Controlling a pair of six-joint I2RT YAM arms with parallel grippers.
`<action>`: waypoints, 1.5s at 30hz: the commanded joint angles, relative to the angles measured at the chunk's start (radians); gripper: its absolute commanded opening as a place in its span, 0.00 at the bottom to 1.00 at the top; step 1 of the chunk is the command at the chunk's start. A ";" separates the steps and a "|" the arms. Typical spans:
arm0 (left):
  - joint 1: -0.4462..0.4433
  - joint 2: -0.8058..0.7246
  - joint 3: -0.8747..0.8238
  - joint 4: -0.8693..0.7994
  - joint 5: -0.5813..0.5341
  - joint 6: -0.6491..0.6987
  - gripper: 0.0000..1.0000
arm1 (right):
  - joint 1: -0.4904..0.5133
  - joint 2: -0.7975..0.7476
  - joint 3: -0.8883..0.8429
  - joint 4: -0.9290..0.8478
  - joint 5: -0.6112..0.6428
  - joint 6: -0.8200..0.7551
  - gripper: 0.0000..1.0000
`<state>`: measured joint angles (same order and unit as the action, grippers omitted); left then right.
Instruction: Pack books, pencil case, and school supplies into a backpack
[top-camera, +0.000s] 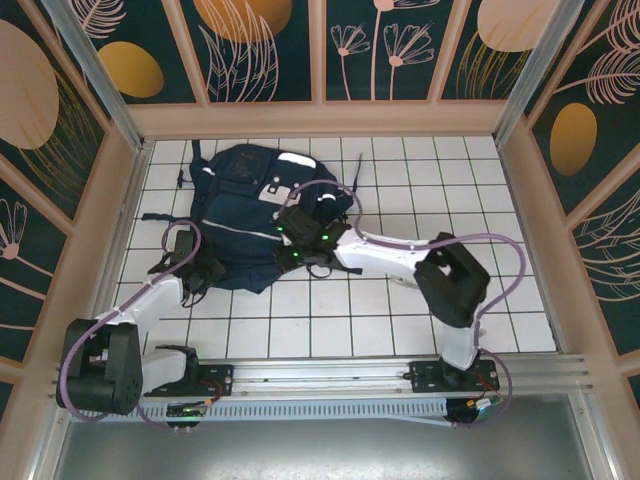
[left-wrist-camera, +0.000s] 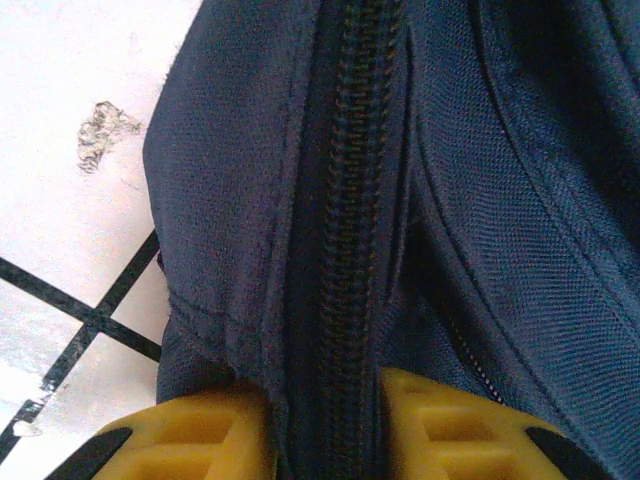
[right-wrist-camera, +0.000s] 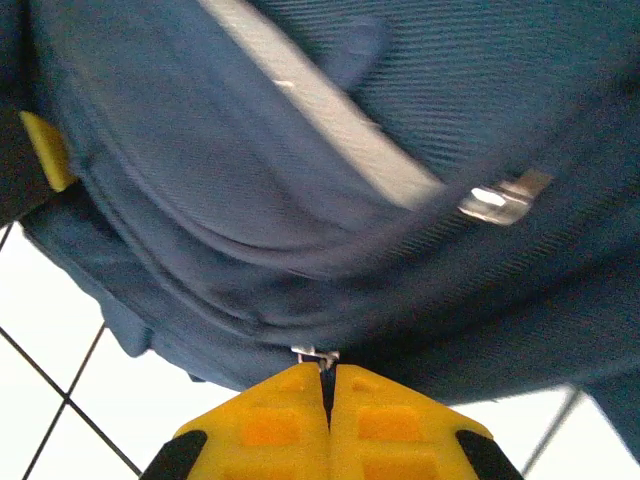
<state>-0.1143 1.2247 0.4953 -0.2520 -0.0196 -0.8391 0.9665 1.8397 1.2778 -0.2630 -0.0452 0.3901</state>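
— What stands round your bench?
— My table (top-camera: 420, 310) is white, ruled into squares by thin dark lines. Pale wooden framing (top-camera: 320, 118) runs along its far edge and both side edges. Above that I have dark teal wall panels (top-camera: 270, 70), drawn with pale flowers and leaves and big orange-gold ovals.
— And the near edge?
— A ribbed aluminium rail (top-camera: 330, 372) lies along it, with a plain grey surface (top-camera: 330, 450) below. Metal posts (top-camera: 92, 66) rise from the far corners. The light is even, and one white square carries a small grey scuff (left-wrist-camera: 100, 132).
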 joint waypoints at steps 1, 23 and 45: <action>0.007 0.066 -0.002 -0.096 -0.110 0.028 0.27 | -0.066 -0.092 -0.139 -0.075 0.124 0.018 0.00; 0.078 0.117 0.456 -0.277 0.170 -0.041 0.39 | -0.021 -0.153 -0.236 0.304 -0.092 -0.118 0.00; -0.103 0.262 -0.011 0.089 -0.020 -0.113 0.33 | -0.197 -0.137 -0.386 0.279 0.076 -0.125 0.00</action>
<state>-0.2741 1.4258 0.5877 -0.0265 0.0578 -0.9955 0.8566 1.7283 0.9310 0.1246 -0.1497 0.3080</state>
